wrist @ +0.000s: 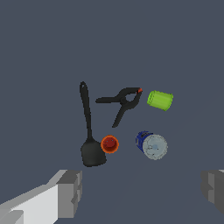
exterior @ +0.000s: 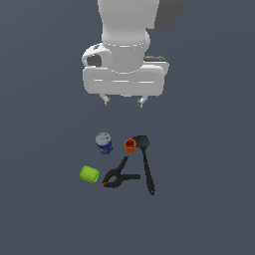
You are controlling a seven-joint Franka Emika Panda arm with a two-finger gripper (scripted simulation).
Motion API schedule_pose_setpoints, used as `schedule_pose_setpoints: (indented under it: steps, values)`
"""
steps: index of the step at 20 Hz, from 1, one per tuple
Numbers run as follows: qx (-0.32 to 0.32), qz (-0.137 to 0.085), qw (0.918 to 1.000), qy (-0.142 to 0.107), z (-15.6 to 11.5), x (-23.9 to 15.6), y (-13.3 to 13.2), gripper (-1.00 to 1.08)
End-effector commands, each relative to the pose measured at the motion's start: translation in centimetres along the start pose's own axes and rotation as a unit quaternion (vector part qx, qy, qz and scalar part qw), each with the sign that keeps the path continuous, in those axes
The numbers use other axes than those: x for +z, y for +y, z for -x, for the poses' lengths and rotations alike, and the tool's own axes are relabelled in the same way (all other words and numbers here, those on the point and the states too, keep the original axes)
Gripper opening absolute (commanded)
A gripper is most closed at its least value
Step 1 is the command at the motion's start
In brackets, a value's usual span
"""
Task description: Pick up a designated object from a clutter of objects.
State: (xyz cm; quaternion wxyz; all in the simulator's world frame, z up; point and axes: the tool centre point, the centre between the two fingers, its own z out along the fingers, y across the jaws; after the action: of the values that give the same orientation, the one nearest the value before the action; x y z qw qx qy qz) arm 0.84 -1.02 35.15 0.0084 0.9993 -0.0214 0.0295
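From my station I saw five small items grouped on the dark grey floor (exterior: 45, 214), and I read them across the exterior view from its left to its right. Farthest left lay the lime-green cup (exterior: 89, 174), on its side and apart from the rest. Next, and farther from the camera, stood the blue can (exterior: 103, 143) with its grey top, upright. Between the green cup and the spatula lay the black clamp (exterior: 118, 176), its handles spread and a red tip showing at its left end. Then came the orange cup (exterior: 130, 145), and last the black spatula (exterior: 146, 163), its blade at the far end and its handle running toward the camera.

The orange cup was what I was after. It was small, orange and tapered, with a distinct rim and a darker hollow inside, standing upright with its mouth up. It sat just right of the can with a clear gap between them, and right against the left edge of the spatula blade; I could not tell whether the two touched. In the wrist view the cup (wrist: 110, 144) showed as a round orange ring beside the blade.

The gripper (exterior: 124, 102) hung well above the group, beyond it, with its fingers (wrist: 70, 192) spread wide. It gripped nothing and touched nothing.
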Motion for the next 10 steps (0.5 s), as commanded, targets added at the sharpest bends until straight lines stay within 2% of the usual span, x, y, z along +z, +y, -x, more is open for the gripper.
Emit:
schedule_pose_setpoints:
  steps: [1,10]
  values:
    - [-0.004,0.000,1.0000,-0.001,0.0,0.7,-0.1,1.00]
    - [-0.036,-0.002,0.9993,-0.007,-0.1,6.4,-0.7,1.00]
